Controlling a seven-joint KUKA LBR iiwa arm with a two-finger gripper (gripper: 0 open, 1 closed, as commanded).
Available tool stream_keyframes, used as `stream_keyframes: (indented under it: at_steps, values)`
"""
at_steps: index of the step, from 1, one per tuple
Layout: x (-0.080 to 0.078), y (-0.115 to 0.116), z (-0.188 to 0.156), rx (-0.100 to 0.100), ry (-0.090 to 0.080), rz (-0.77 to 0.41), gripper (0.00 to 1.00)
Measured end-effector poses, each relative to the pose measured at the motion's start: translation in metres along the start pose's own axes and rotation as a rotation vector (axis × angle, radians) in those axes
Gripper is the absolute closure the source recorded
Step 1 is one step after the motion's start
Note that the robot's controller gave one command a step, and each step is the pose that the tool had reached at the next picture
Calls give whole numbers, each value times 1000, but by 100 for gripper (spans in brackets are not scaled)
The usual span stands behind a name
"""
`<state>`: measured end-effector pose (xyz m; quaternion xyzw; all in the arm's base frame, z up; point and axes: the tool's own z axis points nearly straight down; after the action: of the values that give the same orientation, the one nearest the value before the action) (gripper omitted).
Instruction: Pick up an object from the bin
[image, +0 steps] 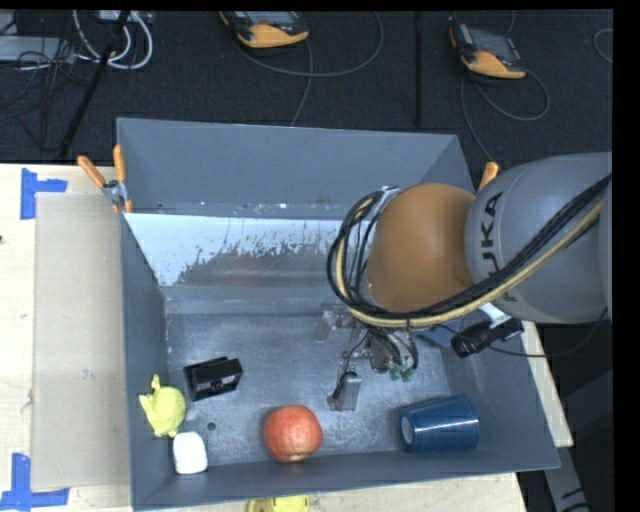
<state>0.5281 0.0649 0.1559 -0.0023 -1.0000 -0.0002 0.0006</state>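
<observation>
My gripper (344, 393) hangs low over the bin floor, right of centre, below the arm's orange cover. Nothing shows in its grasp. A red apple (292, 433) lies just down and left of it, near the front wall. A dark blue cup (440, 423) lies on its side to the gripper's right, at the front right of the bin.
A small black block (213, 377) lies at the left of the bin floor. A yellow soft toy (165, 407) and a white piece (189, 452) sit in the front left corner. The arm and its cables cover the bin's right side.
</observation>
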Motion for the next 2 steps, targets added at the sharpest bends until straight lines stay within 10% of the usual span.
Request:
stream_keyframes:
  at_steps: [2]
  values:
    - [11, 26, 44, 0, -8, -12, 0]
